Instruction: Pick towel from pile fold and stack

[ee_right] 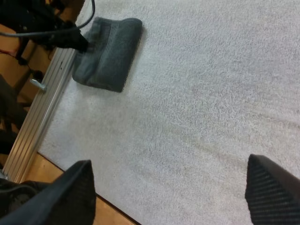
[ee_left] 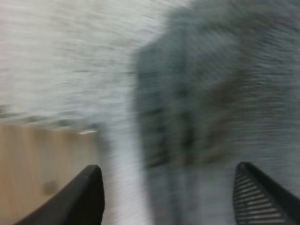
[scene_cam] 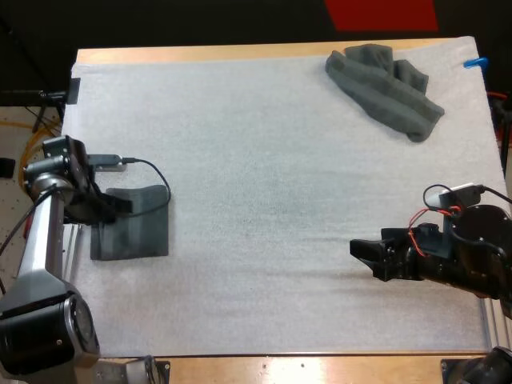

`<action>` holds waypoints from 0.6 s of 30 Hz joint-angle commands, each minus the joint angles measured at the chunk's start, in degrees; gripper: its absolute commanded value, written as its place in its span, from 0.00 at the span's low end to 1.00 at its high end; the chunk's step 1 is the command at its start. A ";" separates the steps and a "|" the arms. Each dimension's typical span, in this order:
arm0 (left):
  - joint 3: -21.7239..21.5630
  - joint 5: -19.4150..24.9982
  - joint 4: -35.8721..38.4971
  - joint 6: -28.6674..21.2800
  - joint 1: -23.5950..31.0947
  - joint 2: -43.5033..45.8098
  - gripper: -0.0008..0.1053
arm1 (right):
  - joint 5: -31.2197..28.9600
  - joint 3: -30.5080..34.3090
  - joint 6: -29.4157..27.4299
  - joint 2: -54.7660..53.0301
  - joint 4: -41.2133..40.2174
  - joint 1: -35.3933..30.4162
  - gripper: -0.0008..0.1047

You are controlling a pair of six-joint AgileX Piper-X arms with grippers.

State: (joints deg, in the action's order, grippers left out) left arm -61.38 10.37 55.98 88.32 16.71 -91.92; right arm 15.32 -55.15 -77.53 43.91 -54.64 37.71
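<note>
A folded dark grey-green towel lies at the left edge of the white mat. My left gripper hovers over the towel's upper left part. Its fingers stand wide apart in the left wrist view, open, with the towel beyond them and nothing between them. A crumpled towel sits at the far right of the mat. My right gripper is high over the mat at the near right, pointing left, open and holding nothing. From the right wrist, the folded towel lies far off, with the left gripper at its edge.
A metal rail and the wooden table edge run along the mat's left side, close to the folded towel. The wide middle of the mat separates the two arms.
</note>
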 commanded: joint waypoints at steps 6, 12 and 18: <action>-5.94 4.19 5.02 2.27 -0.45 1.89 0.57 | 0.45 -0.39 -0.19 -0.12 0.74 -0.03 0.63; -6.01 -0.83 5.01 2.27 -4.28 9.39 0.57 | 0.45 -0.39 -0.19 -0.12 0.87 -0.03 0.63; -6.01 -2.67 3.71 3.02 -11.46 19.18 0.57 | 0.45 -0.39 -0.19 -0.12 0.87 -0.03 0.63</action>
State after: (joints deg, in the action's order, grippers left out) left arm -66.94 8.06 59.77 90.75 5.39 -73.25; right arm 15.32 -55.15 -77.53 43.91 -54.38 37.71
